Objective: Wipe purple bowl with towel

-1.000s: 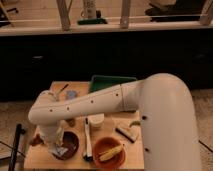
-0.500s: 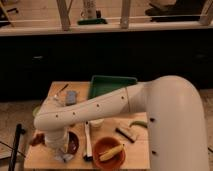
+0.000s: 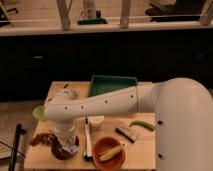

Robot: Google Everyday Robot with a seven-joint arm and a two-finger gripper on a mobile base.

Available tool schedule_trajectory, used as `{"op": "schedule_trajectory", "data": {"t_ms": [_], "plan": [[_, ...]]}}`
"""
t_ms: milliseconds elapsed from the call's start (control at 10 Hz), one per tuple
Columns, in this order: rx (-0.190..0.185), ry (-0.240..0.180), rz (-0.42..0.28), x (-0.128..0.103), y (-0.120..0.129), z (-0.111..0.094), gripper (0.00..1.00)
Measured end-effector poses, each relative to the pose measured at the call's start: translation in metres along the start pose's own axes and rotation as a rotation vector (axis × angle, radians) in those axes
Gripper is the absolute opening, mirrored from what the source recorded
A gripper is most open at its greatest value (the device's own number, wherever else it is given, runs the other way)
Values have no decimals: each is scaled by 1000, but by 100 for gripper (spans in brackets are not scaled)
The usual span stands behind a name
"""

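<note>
The purple bowl [image 3: 59, 152] sits near the front left corner of the wooden table, largely covered by my arm. My gripper [image 3: 66, 140] points straight down into it from above. A pale scrap of the towel [image 3: 73, 146] shows at the bowl's right side, just under the gripper. Whether the gripper holds the towel cannot be made out. The big white arm reaches in from the right and hides the middle of the table.
An orange bowl [image 3: 109, 153] holding a yellow item stands right of the purple bowl, with a white-handled brush [image 3: 87, 139] between them. A green tray [image 3: 113, 85] is at the back. A white cup [image 3: 96, 122], a green pod [image 3: 142, 125] and a brown-red bag [image 3: 42, 139] are nearby.
The gripper has shifted slightly to the right over the purple bowl, and the forearm has swung lower across the table.
</note>
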Motion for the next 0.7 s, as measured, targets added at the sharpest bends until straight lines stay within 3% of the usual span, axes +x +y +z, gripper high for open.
{"op": "schedule_trajectory", "data": {"t_ms": [300,700], "plan": [[0,18,0,25,-14,-8,0],[-2,20,-87,26,-54,-11,0]]}}
